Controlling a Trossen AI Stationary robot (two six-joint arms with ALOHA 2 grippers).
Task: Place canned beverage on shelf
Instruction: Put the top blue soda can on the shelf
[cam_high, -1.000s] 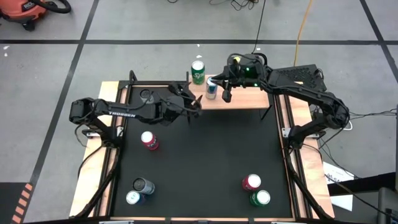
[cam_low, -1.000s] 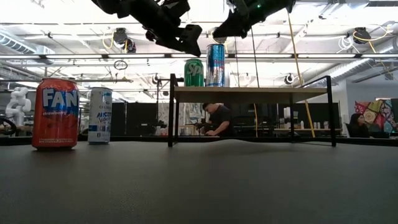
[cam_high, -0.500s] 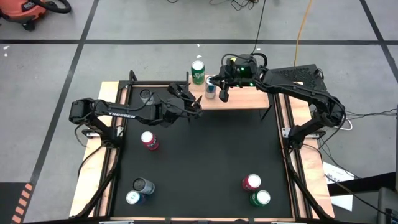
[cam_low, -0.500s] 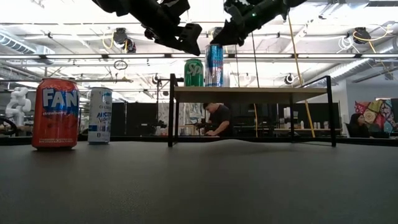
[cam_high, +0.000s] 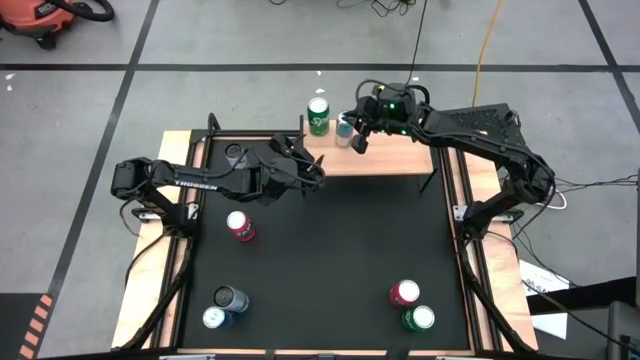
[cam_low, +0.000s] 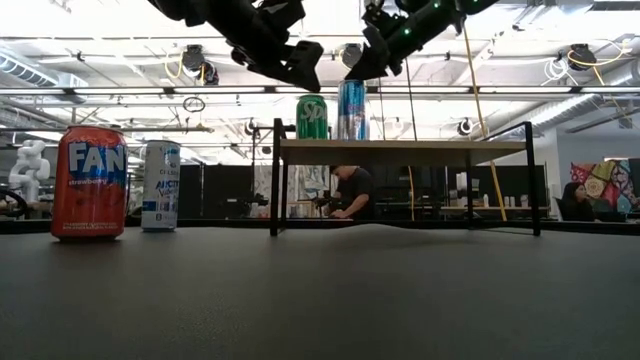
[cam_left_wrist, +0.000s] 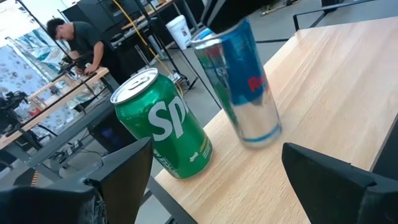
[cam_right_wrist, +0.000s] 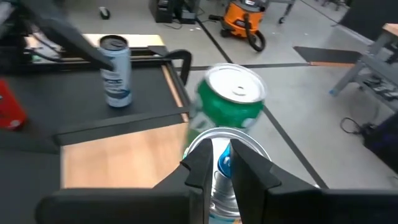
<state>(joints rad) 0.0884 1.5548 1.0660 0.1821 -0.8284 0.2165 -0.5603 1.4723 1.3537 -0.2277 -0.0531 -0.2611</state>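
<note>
A: Where's the blue can (cam_high: 344, 129)?
B: On the shelf (cam_high: 385, 160), near its left end, upright, just beside the green can (cam_high: 318, 114), which sits at the shelf's far-left corner.
A: R gripper (cam_high: 354, 133)?
B: Right at the blue can, above the shelf. Low view shows it at the can's top; the wrist cam looks down on the can's lid (cam_right_wrist: 228, 152) between its fingers. Whether they're clenched on it or released, can't tell.
A: L gripper (cam_high: 314, 172)?
B: Hangs by the shelf's left front corner, fingers spread wide, grasping nothing.
A: Rest of the table (cam_high: 330, 250)?
B: Red can (cam_high: 240, 225) toward the left edge, two cans at the near-left corner, two at the near-right.
</note>
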